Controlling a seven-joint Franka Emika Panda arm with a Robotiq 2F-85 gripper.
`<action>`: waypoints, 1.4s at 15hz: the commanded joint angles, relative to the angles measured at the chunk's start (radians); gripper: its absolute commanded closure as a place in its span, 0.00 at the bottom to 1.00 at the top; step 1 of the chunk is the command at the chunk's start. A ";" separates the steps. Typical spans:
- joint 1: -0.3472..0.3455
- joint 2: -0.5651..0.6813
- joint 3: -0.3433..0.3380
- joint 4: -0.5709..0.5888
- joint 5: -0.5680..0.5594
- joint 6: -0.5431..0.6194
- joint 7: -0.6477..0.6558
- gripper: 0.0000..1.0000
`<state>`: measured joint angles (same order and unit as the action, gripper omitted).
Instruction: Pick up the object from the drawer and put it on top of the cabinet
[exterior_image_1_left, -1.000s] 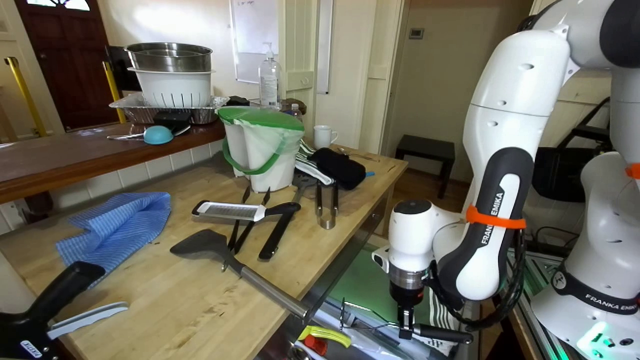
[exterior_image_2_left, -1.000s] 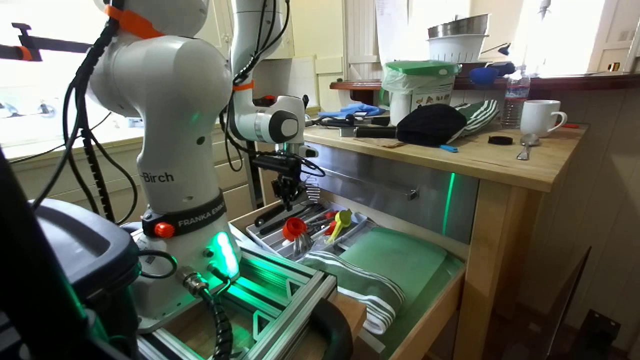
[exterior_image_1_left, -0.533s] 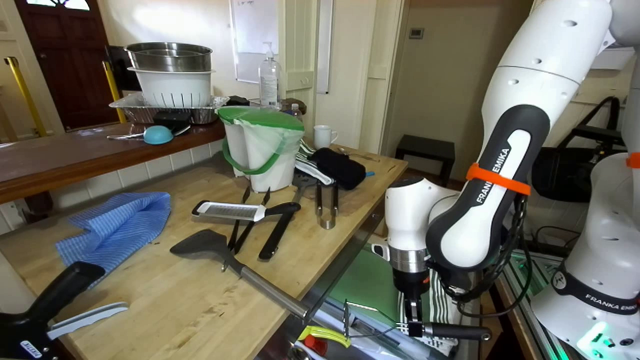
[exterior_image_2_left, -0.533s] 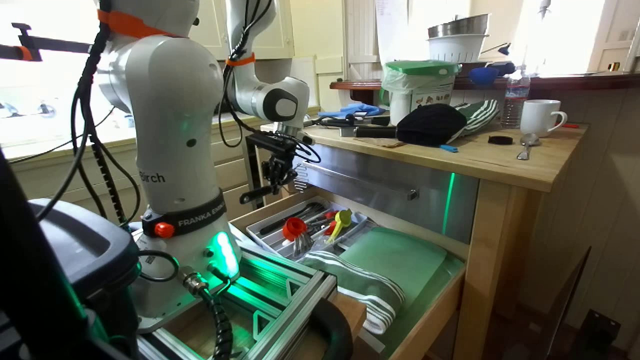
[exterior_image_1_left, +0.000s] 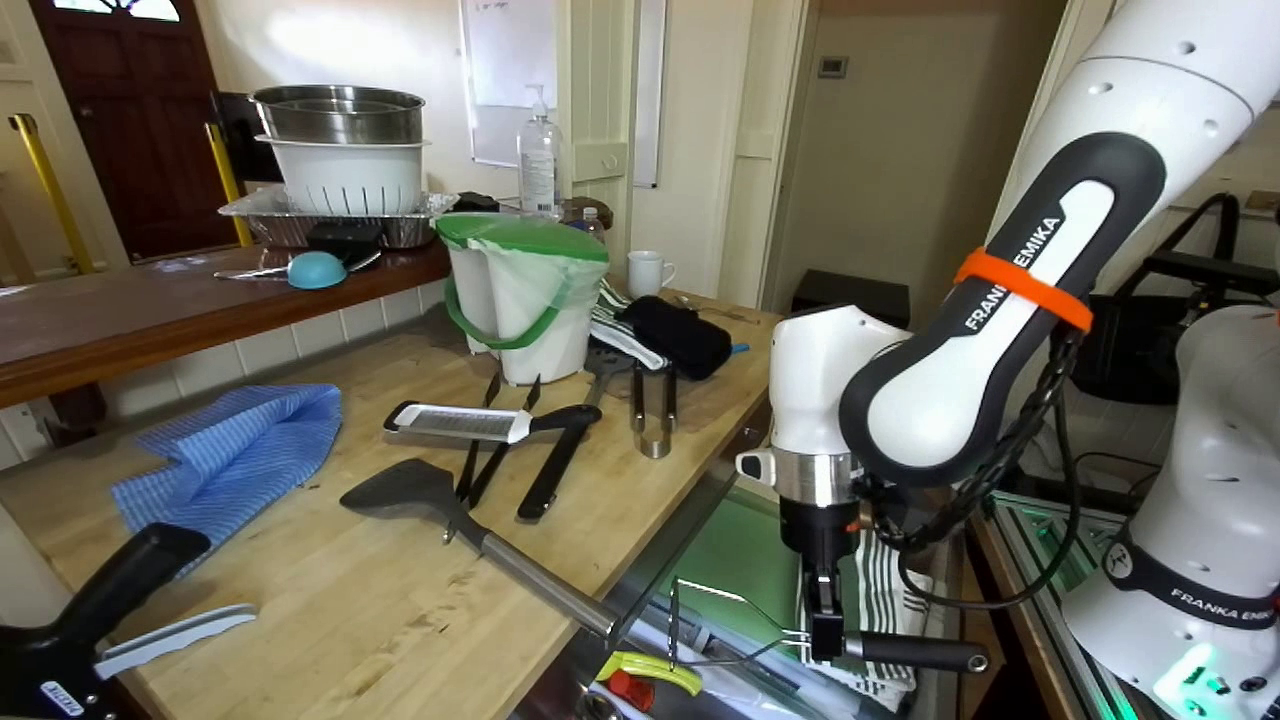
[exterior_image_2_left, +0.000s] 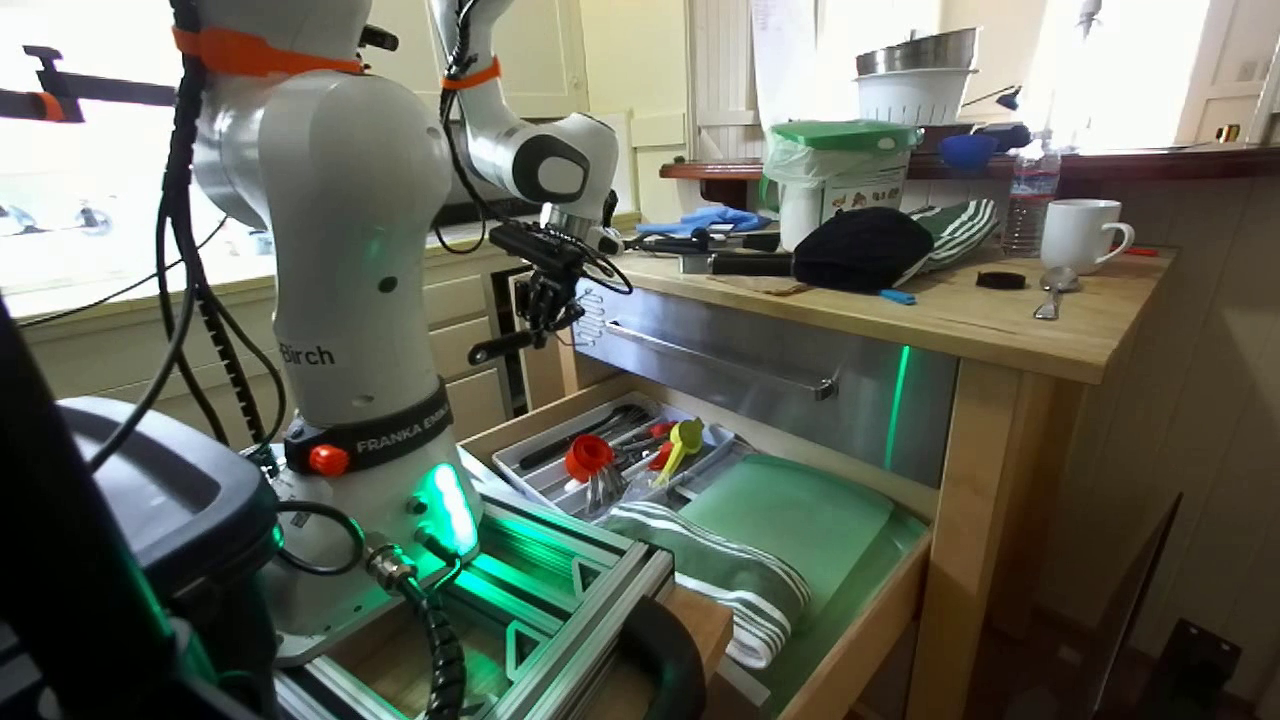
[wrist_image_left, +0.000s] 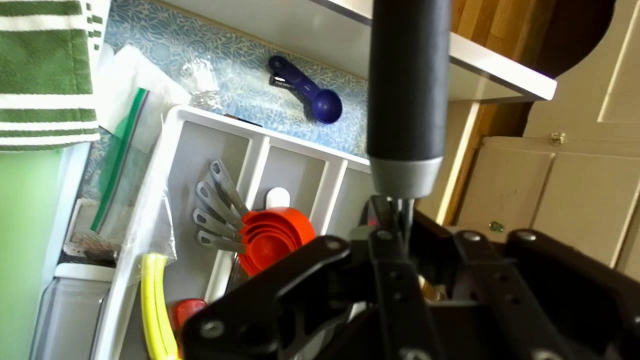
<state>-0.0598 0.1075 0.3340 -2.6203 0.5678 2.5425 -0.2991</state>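
One wavy-wire masher (exterior_image_1_left: 795, 636), smooth black handle (exterior_image_1_left: 915, 652), in the claw (exterior_image_1_left: 826, 635)

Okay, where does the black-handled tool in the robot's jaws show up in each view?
In an exterior view: black-handled tool, lower right.
In an exterior view: black-handled tool, just left of centre.
Wrist view: its handle, top, right of centre.
Shared landmark: striped cloth in the drawer.
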 joint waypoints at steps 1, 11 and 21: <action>0.064 -0.081 -0.050 0.012 0.088 -0.068 -0.056 0.98; 0.164 -0.146 -0.137 0.097 0.203 -0.140 -0.093 0.98; 0.169 -0.214 -0.212 0.177 0.358 -0.268 -0.206 0.98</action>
<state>0.0982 -0.0779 0.1526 -2.4829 0.8774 2.3347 -0.4714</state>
